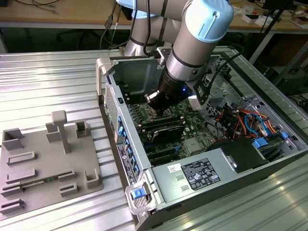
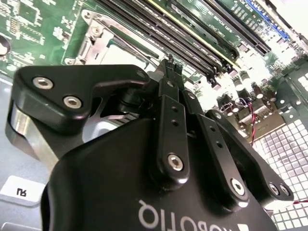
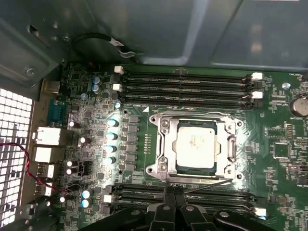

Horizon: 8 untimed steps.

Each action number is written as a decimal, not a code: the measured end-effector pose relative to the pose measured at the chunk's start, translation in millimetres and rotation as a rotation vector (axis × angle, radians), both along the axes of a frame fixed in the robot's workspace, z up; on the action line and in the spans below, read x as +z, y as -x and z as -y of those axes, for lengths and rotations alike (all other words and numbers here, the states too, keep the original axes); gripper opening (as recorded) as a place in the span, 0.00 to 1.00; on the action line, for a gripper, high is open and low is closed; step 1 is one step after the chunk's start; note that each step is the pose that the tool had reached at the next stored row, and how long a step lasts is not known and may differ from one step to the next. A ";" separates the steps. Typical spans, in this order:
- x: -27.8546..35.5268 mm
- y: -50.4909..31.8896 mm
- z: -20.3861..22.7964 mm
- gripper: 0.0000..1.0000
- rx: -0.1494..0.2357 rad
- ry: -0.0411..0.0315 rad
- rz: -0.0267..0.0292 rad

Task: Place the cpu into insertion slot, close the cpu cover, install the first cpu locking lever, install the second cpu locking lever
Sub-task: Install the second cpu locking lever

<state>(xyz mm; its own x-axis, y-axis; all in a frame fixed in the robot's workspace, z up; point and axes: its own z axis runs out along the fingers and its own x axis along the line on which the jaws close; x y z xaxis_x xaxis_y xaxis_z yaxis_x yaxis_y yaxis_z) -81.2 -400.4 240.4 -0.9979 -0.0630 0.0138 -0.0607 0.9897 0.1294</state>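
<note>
While memory slots (image 3: 185,82) flank the cpu (image 3: 195,144), the gripper (image 3: 174,193) hovers pressed together.

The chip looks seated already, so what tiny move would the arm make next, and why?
Probably push the thin lever toward its catch. The cpu lies in its socket with the cpu cover down around it, and the gripper, fingers together, sits right at that lever, which looks unlatched.

Power supply (image 1: 166,192): a black label (image 1: 199,174) with dense print, too small to read. Gripper (image 2: 171,65) body: white lettering, upside down and cut off at the edge. Small white sticker (image 2: 17,190): characters unclear.
</note>
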 end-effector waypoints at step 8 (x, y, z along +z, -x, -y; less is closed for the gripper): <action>-5.0 2.5 0.0 0.11 0.000 -0.0019 -0.0202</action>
